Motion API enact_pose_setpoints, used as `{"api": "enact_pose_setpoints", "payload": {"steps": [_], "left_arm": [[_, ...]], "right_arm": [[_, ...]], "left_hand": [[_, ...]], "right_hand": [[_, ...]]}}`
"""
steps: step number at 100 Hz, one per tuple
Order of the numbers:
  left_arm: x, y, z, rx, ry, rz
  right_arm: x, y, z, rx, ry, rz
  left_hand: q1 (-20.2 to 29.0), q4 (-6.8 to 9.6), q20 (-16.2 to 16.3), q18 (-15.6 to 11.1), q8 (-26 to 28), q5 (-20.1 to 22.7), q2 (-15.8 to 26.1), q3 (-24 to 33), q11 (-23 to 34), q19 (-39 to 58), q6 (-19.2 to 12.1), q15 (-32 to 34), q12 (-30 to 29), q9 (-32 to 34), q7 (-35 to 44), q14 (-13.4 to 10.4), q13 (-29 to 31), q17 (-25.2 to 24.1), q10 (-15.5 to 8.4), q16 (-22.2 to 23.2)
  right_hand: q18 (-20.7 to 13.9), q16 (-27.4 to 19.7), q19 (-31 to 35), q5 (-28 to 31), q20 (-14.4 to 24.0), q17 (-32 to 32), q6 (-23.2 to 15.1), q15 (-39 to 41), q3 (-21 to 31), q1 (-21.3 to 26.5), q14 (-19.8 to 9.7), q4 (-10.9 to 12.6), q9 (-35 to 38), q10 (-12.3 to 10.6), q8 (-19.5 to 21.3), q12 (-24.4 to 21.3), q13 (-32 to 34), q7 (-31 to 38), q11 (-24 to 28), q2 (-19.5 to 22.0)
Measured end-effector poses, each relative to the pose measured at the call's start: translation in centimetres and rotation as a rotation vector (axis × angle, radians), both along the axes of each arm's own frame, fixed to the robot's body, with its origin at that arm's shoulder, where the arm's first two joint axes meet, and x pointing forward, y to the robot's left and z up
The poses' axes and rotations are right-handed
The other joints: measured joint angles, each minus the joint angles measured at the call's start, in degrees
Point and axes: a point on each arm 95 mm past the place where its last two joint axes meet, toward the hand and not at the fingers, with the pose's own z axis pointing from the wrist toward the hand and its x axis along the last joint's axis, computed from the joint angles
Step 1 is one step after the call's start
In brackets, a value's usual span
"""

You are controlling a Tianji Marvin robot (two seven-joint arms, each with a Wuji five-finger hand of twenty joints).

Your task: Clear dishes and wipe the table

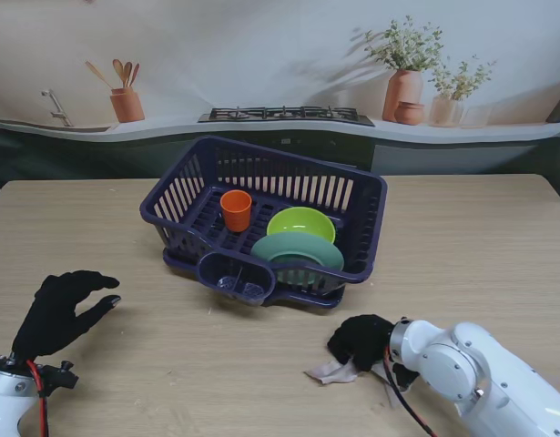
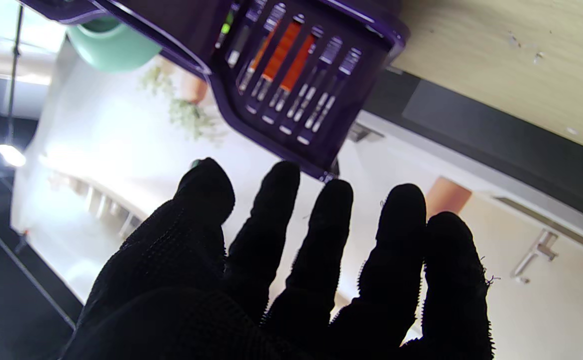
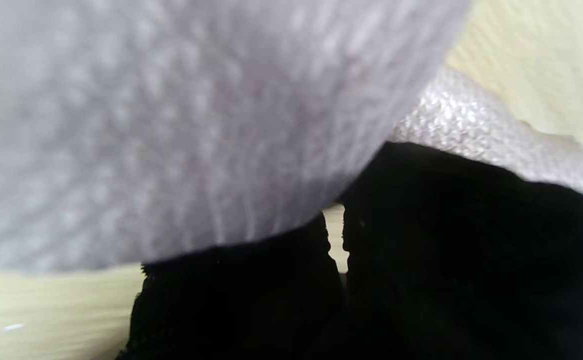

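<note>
Crumpled pale cloth (image 1: 332,370) under right hand (image 1: 360,339)

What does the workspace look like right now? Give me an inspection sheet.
Surface: wooden table, a few small specks at its far left.
Job's things: orange cup, lime bowl and green plate all in the purple dish rack; pale cloth under the right hand.
Clutter: nothing seen.
Hands: left hand open, off the table; right hand pressing on the cloth.
Cables: red cable at the right wrist, another at the left.
Surroundings: kitchen backdrop.
</note>
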Motion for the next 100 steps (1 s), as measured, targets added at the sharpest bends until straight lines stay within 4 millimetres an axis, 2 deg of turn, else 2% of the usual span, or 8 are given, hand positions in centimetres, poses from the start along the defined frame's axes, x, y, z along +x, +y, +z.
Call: {"api": "enact_pose_setpoints", "payload": {"steps": [20, 35, 42, 56, 64, 72, 82, 100], "left_arm": [[0.0, 0.0, 0.0, -0.003, 0.001, 0.000], [0.0, 0.0, 0.0, -0.005, -0.005, 0.003], [0.0, 0.0, 0.0, -0.005, -0.004, 0.003], [0.0, 0.0, 0.0, -0.005, 0.005, -0.001], [0.1, 0.0, 0.0, -0.003, 0.009, -0.003], [0.1, 0.0, 0.0, -0.004, 0.011, -0.006], [0.2, -0.1, 0.0, -0.004, 0.011, -0.007], [0.3, -0.1, 0.0, -0.004, 0.010, -0.008]], "right_arm": [[-0.4, 4.6, -0.1, 0.057, 0.049, 0.058], [-0.7, 6.3, -0.3, 0.113, 0.058, 0.016], [-1.1, 6.8, -0.3, 0.135, 0.063, 0.015], [-1.8, 7.5, 0.0, 0.211, 0.100, -0.006], [-2.3, 7.6, 0.2, 0.264, 0.112, -0.033], [-2.8, 7.8, 0.5, 0.318, 0.136, -0.063], [-3.1, 7.9, 0.9, 0.378, 0.176, -0.081], [-3.2, 7.6, 1.7, 0.429, 0.190, -0.081]], "left_hand": [[0.00, 0.00, 0.00, 0.00, 0.00, 0.00, 0.00, 0.00, 0.00, 0.00, 0.00, 0.00, 0.00, 0.00, 0.00, 0.00, 0.00, 0.00, 0.00, 0.00], [0.00, 0.00, 0.00, 0.00, 0.00, 0.00, 0.00, 0.00, 0.00, 0.00, 0.00, 0.00, 0.00, 0.00, 0.00, 0.00, 0.00, 0.00, 0.00, 0.00], [0.00, 0.00, 0.00, 0.00, 0.00, 0.00, 0.00, 0.00, 0.00, 0.00, 0.01, 0.00, 0.00, 0.00, 0.00, 0.00, 0.00, 0.00, 0.00, 0.00], [0.00, 0.00, 0.00, 0.00, 0.00, 0.00, 0.00, 0.00, 0.00, 0.00, 0.01, 0.00, 0.00, 0.00, -0.01, 0.00, 0.00, 0.00, 0.00, 0.00], [0.00, 0.00, 0.00, 0.00, 0.00, 0.00, 0.00, 0.00, 0.00, 0.00, 0.01, 0.00, 0.00, 0.00, -0.01, 0.00, 0.00, 0.00, 0.00, 0.00], [0.00, 0.00, 0.00, 0.00, 0.00, 0.00, 0.00, 0.00, 0.00, 0.00, 0.01, 0.00, 0.00, 0.00, -0.01, 0.00, 0.00, 0.00, 0.00, 0.00], [0.00, 0.00, 0.00, 0.00, 0.00, 0.00, 0.00, 0.00, 0.00, 0.00, 0.01, 0.00, 0.00, 0.00, -0.01, 0.00, 0.00, 0.00, 0.00, 0.00], [0.00, 0.00, 0.00, 0.00, 0.00, 0.00, 0.00, 0.00, 0.00, 0.00, 0.01, 0.00, 0.00, 0.00, -0.02, 0.00, 0.00, 0.00, 0.00, 0.00]], "right_hand": [[0.01, 0.01, 0.06, -0.56, 0.00, 0.07, 0.00, 0.81, -1.55, 0.00, 0.00, 0.00, 0.10, -0.33, -0.90, -1.10, 0.30, -1.50, -0.10, 0.31], [-0.01, 0.01, 0.08, -1.57, 0.00, 0.10, 0.49, 0.38, -2.83, 0.00, -0.10, -0.55, 0.05, -0.94, -1.60, -0.32, 0.24, -2.01, -2.62, 1.57], [-0.03, 0.01, -0.16, -2.21, 0.00, -0.27, 1.21, -0.57, -4.39, 0.00, -0.13, -0.59, -0.29, -0.95, -2.33, -0.13, -0.08, -2.71, -3.63, 4.06], [-0.07, -0.43, -4.21, -3.64, -1.59, -3.61, 3.06, -7.40, -7.17, 0.00, -0.13, -0.59, -2.60, -1.05, -5.16, -2.90, -2.71, -5.40, -10.47, 8.55], [-0.19, -0.48, -8.55, -6.64, -3.96, -6.98, 6.27, -15.50, -11.86, -0.17, -0.23, -0.59, -6.74, -1.07, -9.45, -5.34, -5.46, -10.68, -16.85, 11.33], [-0.87, -0.52, -12.97, -8.19, -7.68, -11.22, 8.41, -23.30, -14.01, -4.34, -0.30, -0.47, -12.17, -1.01, -10.99, -6.91, -9.09, -20.33, -23.34, 13.58], [-2.23, -2.91, -17.74, -9.58, -12.08, -14.43, 9.46, -32.67, -13.85, -10.49, -0.59, 4.83, -15.76, -1.01, -5.10, -8.00, -12.50, -31.09, -28.19, 14.90], [-4.69, -7.52, -25.46, -19.53, -17.08, -22.00, 9.91, -43.67, -13.34, -18.59, -2.54, 4.83, -25.46, -1.29, -4.50, -10.34, -20.80, -38.91, -35.10, 16.25]]}}
